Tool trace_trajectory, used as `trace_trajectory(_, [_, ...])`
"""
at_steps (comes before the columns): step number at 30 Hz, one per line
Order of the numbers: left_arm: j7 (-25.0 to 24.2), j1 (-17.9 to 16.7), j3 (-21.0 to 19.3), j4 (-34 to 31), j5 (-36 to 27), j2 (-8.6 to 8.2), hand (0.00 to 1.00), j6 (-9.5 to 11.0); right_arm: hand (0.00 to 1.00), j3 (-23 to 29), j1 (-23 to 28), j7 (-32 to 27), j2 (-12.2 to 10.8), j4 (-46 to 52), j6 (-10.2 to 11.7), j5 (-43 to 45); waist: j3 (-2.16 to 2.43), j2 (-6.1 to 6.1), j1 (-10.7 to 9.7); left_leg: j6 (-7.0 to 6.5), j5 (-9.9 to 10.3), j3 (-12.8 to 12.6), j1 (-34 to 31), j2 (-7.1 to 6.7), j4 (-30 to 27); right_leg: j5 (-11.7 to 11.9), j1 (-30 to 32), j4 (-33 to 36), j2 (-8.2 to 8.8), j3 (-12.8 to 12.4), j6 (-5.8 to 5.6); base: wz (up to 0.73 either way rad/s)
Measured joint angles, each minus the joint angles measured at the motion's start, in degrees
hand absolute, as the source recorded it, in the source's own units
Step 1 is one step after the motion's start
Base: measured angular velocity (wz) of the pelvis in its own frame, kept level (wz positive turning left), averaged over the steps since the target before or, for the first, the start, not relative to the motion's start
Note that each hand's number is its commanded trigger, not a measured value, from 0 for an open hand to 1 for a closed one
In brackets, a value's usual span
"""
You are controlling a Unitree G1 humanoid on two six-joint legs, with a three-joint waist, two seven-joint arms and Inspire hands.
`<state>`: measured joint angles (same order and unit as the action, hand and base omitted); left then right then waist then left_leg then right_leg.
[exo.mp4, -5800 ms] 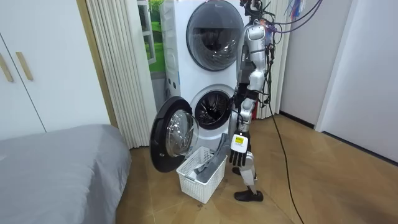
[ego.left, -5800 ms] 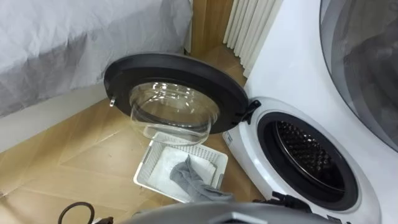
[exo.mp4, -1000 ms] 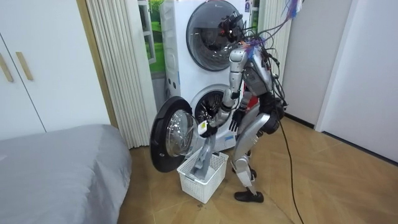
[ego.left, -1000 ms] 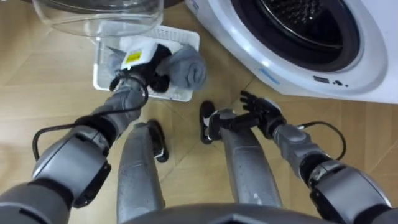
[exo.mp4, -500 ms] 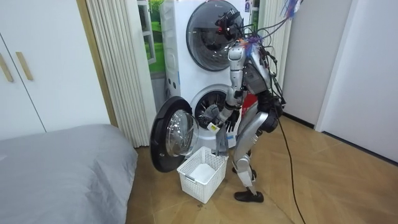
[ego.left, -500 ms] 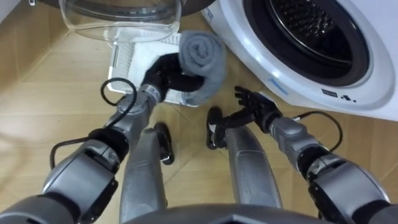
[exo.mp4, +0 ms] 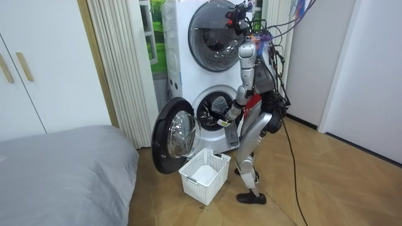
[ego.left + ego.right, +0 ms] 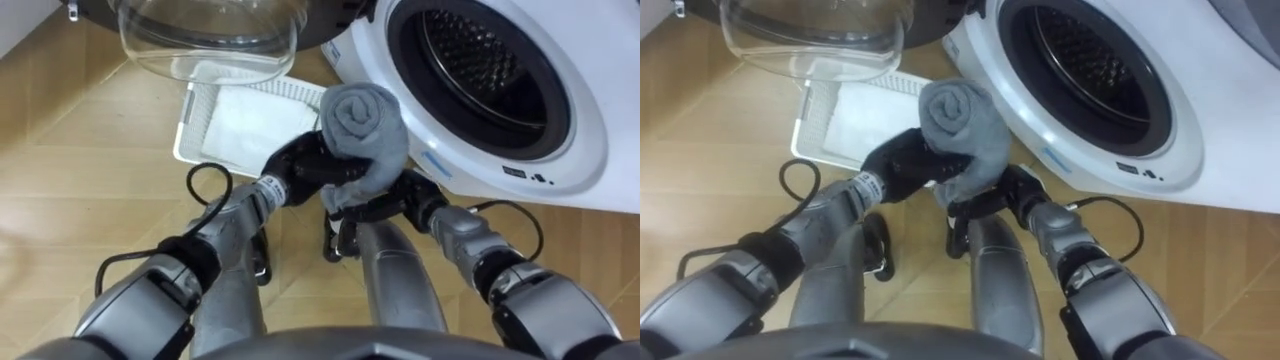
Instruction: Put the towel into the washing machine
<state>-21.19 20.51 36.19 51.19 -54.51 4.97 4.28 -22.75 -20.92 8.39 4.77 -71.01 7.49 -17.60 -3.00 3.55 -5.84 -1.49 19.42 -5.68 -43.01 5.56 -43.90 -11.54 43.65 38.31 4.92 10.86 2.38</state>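
Observation:
A rolled grey towel (image 8: 366,128) hangs in front of the lower washing machine's white rim (image 8: 445,165), just below and left of the open drum (image 8: 482,66). My left hand (image 8: 303,166) is shut on the towel's lower left side, fingers curled into the cloth. Just under the towel, my right hand (image 8: 418,196) holds its fingers straight, partly hidden behind the hanging end. In the room view I stand slightly bent before the washing machine (image 7: 213,107), with the towel held at the drum's height.
The round door (image 8: 205,35) with its glass bowl stands swung open to the left. Under it, a white laundry basket (image 8: 198,128) sits on the wooden floor. A bed (image 7: 63,169) takes up the room view's left, and a second drum (image 7: 217,28) sits above.
My left hand has lifted the towel out of the basket and carried it up and right toward the drum opening. I have leaned forward, and the eye views have shifted.

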Motion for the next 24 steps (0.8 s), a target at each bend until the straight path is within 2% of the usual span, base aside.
trace_trajectory(1, [0.0,0.0,0.0,-0.4,-0.4,-0.04,1.00,-0.2,0.69,0.0,0.1,-0.3,0.0,0.0,0.0,0.0,0.03,-0.06,0.0,0.02,0.0,0.1,0.0,0.01,0.0,0.1,-0.1,-0.1,0.04,0.1,0.02,0.00])
trace_trajectory(2, [0.0,0.1,0.0,-0.7,-1.5,-0.31,1.00,-0.3,1.00,0.0,0.1,-1.0,-0.1,0.0,0.0,0.0,0.19,-0.31,-0.1,0.05,-0.1,0.3,-0.1,0.27,0.0,0.4,-0.3,-0.7,-0.11,0.4,0.10,-0.03])
trace_trajectory(6, [0.0,0.2,-0.8,-0.7,-5.2,-2.27,1.00,-1.3,1.00,1.0,-0.2,-3.4,-0.3,0.0,-0.1,0.5,0.69,-1.11,0.0,0.14,-0.1,0.3,-0.1,0.79,0.2,1.1,-0.6,-2.0,-0.95,0.4,0.09,-0.07])
trace_trajectory(9, [0.0,0.4,-1.1,-1.2,-7.3,-3.58,1.00,-1.7,1.00,1.7,-0.1,-4.8,-0.2,0.0,-0.1,1.7,0.76,-1.24,0.0,0.23,-0.2,0.0,-0.1,0.84,0.5,1.1,-0.6,-2.2,-0.97,0.3,0.11,0.00])
trace_trajectory(16, [0.0,0.2,-1.2,-2.3,-9.4,-3.80,1.00,-1.9,1.00,1.7,0.4,-6.6,-0.2,0.5,-0.1,2.5,0.75,-1.24,0.1,0.48,-0.4,-0.4,0.3,0.91,1.4,1.1,-0.6,-2.5,-1.06,0.2,0.33,-0.01])
trace_trajectory(21, [0.0,0.2,-1.2,-2.3,-13.7,-3.83,1.00,-2.0,1.00,1.6,1.3,-8.4,0.1,3.2,-0.1,2.5,0.72,-1.29,0.3,0.53,-0.5,-0.5,0.4,0.85,1.7,1.1,-0.6,-2.7,-1.19,0.0,0.36,-0.01])
trace_trajectory(22, [0.0,0.2,-1.2,-2.3,-14.1,-3.83,0.86,-2.0,1.00,1.6,1.4,-8.6,0.3,3.4,-0.1,2.6,0.71,-1.31,0.4,0.53,-0.5,-0.5,0.4,0.84,1.7,1.1,-0.6,-2.7,-1.19,0.1,0.36,0.00])
trace_trajectory(23, [0.0,0.2,-1.1,-2.3,-15.3,-3.82,0.12,-2.0,1.00,1.6,1.4,-8.9,0.6,3.7,-0.1,2.8,0.70,-1.35,0.6,0.53,-0.5,-0.5,0.5,0.83,1.8,1.1,-0.6,-2.7,-1.17,0.1,0.36,0.00])
trace_trajectory(24, [0.1,0.2,-1.1,-2.3,-16.7,-3.82,0.00,-2.0,1.00,1.7,1.2,-9.0,0.8,3.9,-0.1,2.9,0.70,-1.35,1.1,0.55,-0.5,-0.4,0.7,0.79,2.0,1.1,-0.6,-2.7,-1.18,0.0,0.36,0.00])
